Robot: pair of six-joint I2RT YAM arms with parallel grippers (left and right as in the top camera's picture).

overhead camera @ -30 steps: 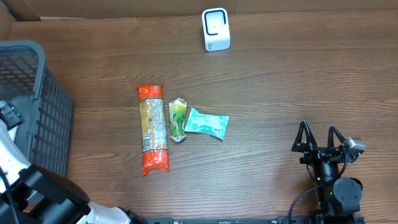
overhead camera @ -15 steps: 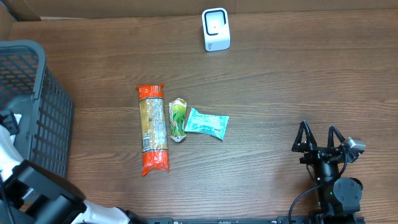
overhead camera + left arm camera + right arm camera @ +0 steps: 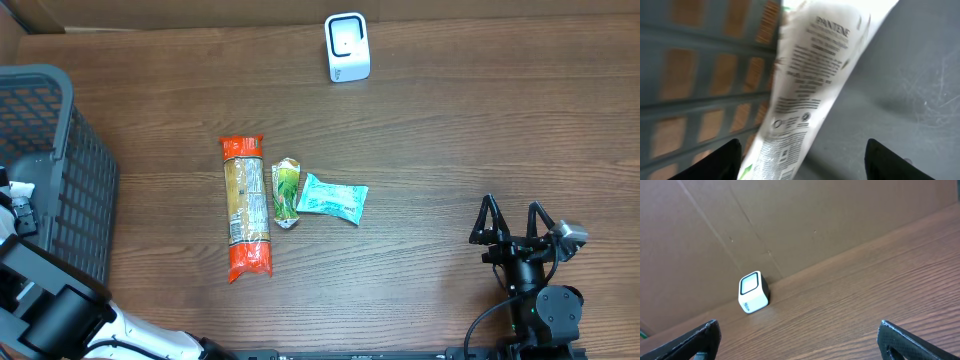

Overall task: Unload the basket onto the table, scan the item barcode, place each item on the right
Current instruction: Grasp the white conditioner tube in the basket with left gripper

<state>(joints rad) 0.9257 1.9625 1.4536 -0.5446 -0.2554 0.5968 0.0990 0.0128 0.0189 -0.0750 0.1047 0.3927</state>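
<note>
Item: Pantene pack (image 3: 805, 90), inside basket (image 3: 700, 75) (grey mesh) | long axis diagonal, running away between fingers | left gripper (image 3: 807, 157) nearer, jaws apart, unclamped | right gripper (image 3: 797, 332) spread, empty, well apart

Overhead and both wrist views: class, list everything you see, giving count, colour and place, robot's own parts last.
scanner: one, white, table's far edge
pasta pack: one, orange-ended, mid-table
small packet: one, green, beside the pasta pack
flat packet: one, teal, beside the green one
basket: one, grey, left side
Pantene pack: one, white, inside the basket
table: one, brown wood
left tool: one, black, open, in the basket
right tool: one, black, open, near right corner
</note>
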